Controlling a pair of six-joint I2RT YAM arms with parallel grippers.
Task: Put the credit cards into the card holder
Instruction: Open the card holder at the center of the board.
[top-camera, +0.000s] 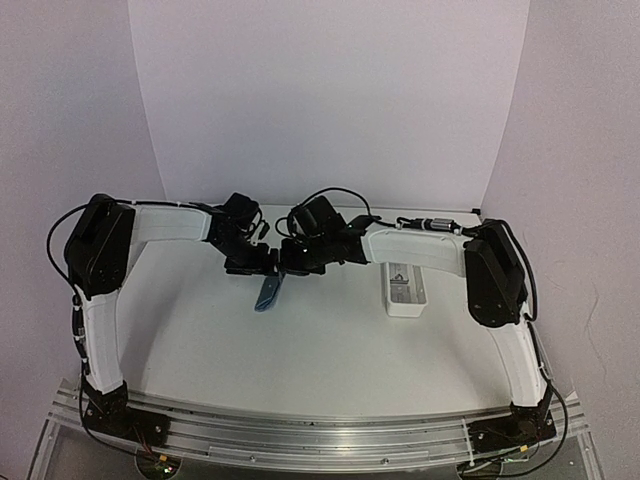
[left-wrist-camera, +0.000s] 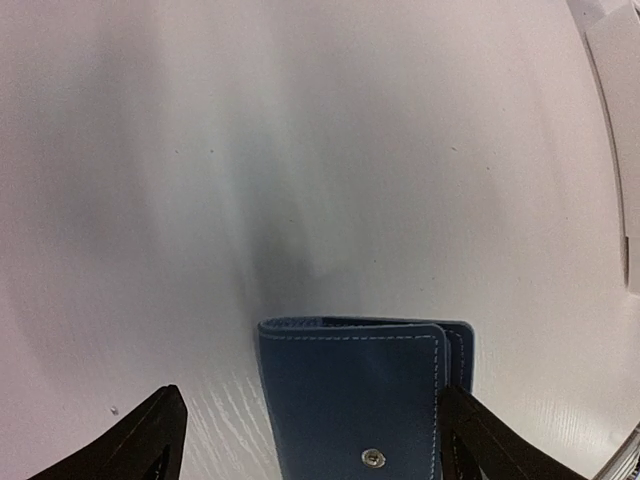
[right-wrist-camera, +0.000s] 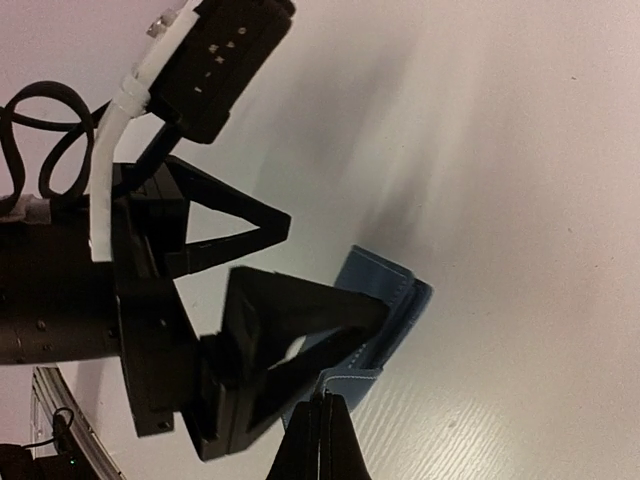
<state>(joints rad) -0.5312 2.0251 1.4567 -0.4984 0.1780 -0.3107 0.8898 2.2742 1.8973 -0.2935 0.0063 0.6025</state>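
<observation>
The card holder (left-wrist-camera: 350, 400) (top-camera: 268, 292), a blue folded case with white stitching and a metal snap, hangs a little above the table between the two grippers. My left gripper (left-wrist-camera: 315, 445) is open, one black finger on each side of the case, neither pressing on it. In the right wrist view the same left gripper (right-wrist-camera: 338, 266) straddles the card holder (right-wrist-camera: 385, 285). My right gripper (right-wrist-camera: 323, 405) is shut, with its tips pinching the stitched edge of the holder's flap. Credit cards are in view in the white tray.
A long narrow white tray (top-camera: 405, 290) lies on the table under the right forearm, and its rim shows at the top right of the left wrist view (left-wrist-camera: 615, 60). Both arms meet over the middle of the white table (top-camera: 330, 350).
</observation>
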